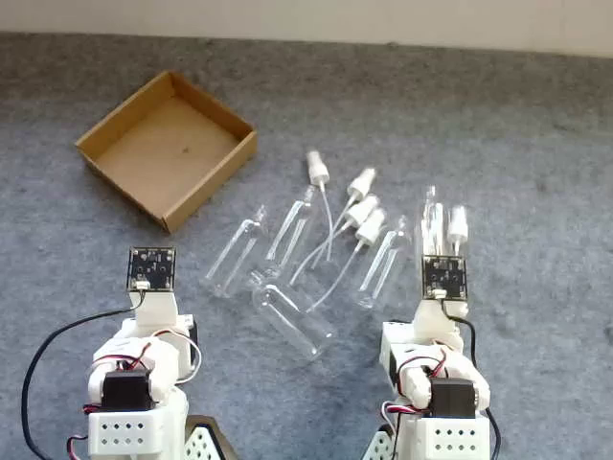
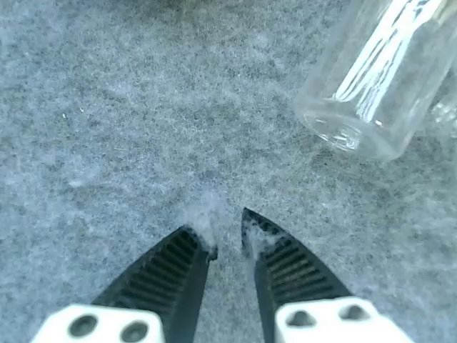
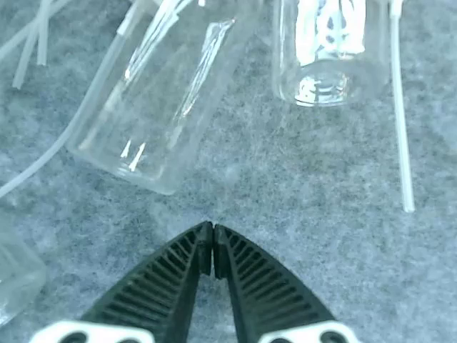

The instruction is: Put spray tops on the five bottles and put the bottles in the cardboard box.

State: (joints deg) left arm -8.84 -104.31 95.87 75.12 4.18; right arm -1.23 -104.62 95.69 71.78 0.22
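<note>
Clear bottle [image 3: 153,100] just beyond right jaws

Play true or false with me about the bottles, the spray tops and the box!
1. The cardboard box has bottles inside. False: all five bottles are out on the table.
2. Every bottle is lying on its side. True.
3. Each bottle already wears a spray top. False: the spray tops lie loose on the table, among and beside the bottles.
4. The right gripper is shut, its fingertips touching. True.
5. The left gripper is squeezing a bottle. False: its fingers are slightly apart with nothing between them, and a bottle lies just ahead of it.
</note>
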